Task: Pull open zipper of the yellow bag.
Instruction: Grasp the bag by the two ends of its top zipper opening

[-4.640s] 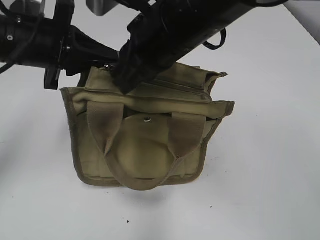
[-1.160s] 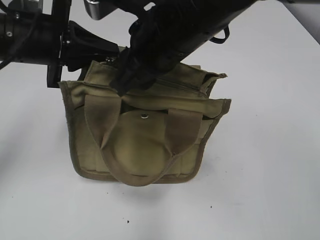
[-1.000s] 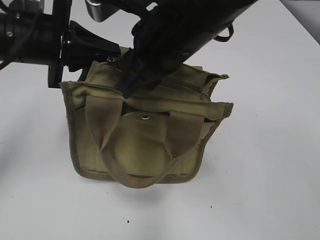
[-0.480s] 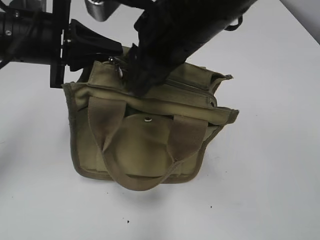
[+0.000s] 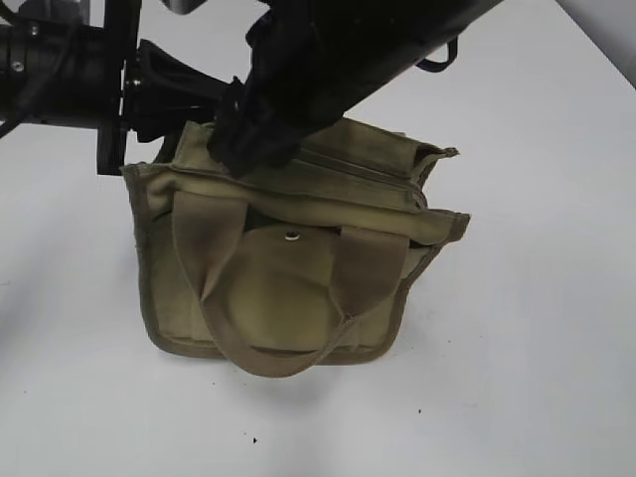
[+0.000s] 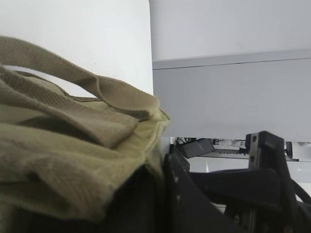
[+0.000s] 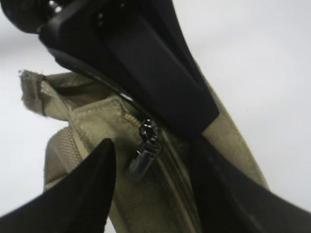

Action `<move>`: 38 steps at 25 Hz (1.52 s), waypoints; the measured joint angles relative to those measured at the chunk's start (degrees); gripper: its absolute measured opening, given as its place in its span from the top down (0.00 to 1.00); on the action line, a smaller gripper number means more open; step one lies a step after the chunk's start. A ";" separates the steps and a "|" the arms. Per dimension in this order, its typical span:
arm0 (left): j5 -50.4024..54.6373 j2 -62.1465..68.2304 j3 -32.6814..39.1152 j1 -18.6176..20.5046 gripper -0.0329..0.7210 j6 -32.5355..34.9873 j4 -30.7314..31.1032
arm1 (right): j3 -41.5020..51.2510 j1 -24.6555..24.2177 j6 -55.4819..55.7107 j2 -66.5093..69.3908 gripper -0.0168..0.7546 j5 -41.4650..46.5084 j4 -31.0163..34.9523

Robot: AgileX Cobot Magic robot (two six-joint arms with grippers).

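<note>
I see my right gripper poised over the top of the yellow bag, its two dark fingers standing apart with the zipper running between them. The pull tab hangs loose in the gap, touching neither finger as far as I can judge. A dark gripper body lies across the far end of the zipper line in the right wrist view, just beyond the slider. My left gripper is closed at the far left top corner of the bag; the left wrist view shows canvas bunched against its dark body, but I cannot tell whether fabric is actually pinched. The bag stands upright near the middle of the white table, front flap and snap button facing the near side, the webbing handle drooping over the front. The right end of the top edge is frayed and lifted. Both arms crowd the far left of the bag's top; the right arm crosses diagonally above it. To the right of the bag and on its near side the table surface lies bare.
</note>
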 joint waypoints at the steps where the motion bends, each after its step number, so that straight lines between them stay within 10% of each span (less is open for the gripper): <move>1: -0.45 0.00 0.00 0.00 0.95 0.00 0.19 | 0.00 0.00 0.36 0.52 0.47 -0.61 0.00; 14: -1.44 0.11 0.14 0.39 0.95 0.23 1.22 | -0.55 -0.10 4.02 2.10 0.98 0.52 -2.98; 25: 1.31 0.11 0.30 0.05 0.95 0.18 -0.33 | -0.34 -0.10 4.22 1.24 0.96 8.25 -4.62; 31: 1.24 0.11 0.20 0.01 0.95 0.13 -1.10 | -0.28 -0.05 4.92 1.16 0.63 7.30 -2.85; 38: 1.03 0.11 0.13 0.01 0.95 0.13 -2.02 | 0.05 -0.05 9.29 1.16 0.57 3.84 -2.39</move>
